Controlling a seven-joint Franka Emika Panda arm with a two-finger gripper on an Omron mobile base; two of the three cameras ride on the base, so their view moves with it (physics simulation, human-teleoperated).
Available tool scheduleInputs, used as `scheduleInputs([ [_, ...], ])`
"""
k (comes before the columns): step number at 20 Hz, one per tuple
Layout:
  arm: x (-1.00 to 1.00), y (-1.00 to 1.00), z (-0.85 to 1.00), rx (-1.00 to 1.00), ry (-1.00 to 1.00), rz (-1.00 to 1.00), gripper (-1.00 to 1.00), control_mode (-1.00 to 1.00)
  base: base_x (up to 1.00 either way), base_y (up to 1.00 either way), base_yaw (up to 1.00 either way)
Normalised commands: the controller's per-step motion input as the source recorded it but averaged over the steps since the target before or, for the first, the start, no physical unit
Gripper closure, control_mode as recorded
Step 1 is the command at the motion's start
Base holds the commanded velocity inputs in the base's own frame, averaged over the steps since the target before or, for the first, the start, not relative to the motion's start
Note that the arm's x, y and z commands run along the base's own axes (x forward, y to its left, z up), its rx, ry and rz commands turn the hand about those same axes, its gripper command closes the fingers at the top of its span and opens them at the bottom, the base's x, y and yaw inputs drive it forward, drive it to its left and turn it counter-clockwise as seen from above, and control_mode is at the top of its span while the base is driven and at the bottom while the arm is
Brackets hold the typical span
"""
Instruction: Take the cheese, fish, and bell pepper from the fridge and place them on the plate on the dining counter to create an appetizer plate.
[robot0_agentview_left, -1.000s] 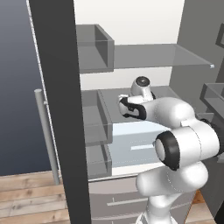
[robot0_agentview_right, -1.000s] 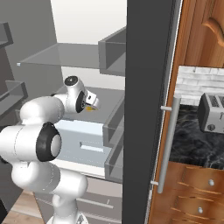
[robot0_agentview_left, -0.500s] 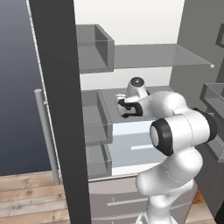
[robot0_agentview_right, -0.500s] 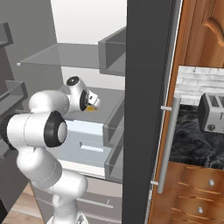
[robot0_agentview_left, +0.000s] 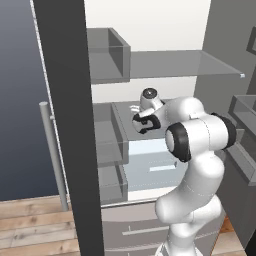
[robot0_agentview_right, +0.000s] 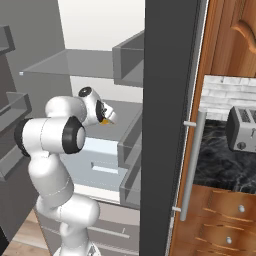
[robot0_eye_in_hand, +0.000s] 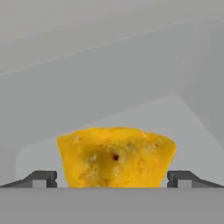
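We are looking into the open fridge (robot0_agentview_left: 165, 65), and its white inside fills the middle of both base views. Our white arm bends up from the bottom of each picture and reaches onto a grey shelf (robot0_agentview_left: 125, 111) in the middle of the frame. In the hand view, the cheese (robot0_eye_in_hand: 116, 156) is a bumpy yellow-orange wedge in the lower middle of the picture, sitting on the pale grey shelf floor. Our gripper (robot0_eye_in_hand: 112, 179) is wide open. Its two dark fingertips (robot0_eye_in_hand: 41, 178) poke up at the bottom left and bottom right, one on each side of the cheese, and there is a small gap between each tip and the cheese, so we are not holding it. In the right base view, a little bit of yellow-orange cheese (robot0_agentview_right: 105, 121) peeks out just past the hand, a bit left of the middle of the frame. The dark fridge door (robot0_agentview_right: 167, 100) stands tall in the middle of that view, with its long grey bar handle (robot0_agentview_right: 191, 170) to the right. A silver toaster (robot0_agentview_right: 243, 129) sits at the right edge on a dark counter.
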Motion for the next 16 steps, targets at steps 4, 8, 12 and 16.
scheduleInputs([
  [4, 0.27, -0.02, -0.46, 0.00, 0.00, -0.08, 1.00, -1.00, 0.00, 0.00, 0.00],
  [8, -0.04, -0.23, -0.57, 0.00, 0.00, -0.11, 1.00, -1.00, 0.00, 0.00, 0.00],
  [12, -0.60, -0.39, -0.17, 0.00, 0.00, -0.15, 1.00, -1.00, 0.00, 0.00, 0.00],
  [16, -1.00, -0.39, 0.11, 0.05, -0.10, -0.02, 1.00, -1.00, 0.00, 0.00, 0.00],
])
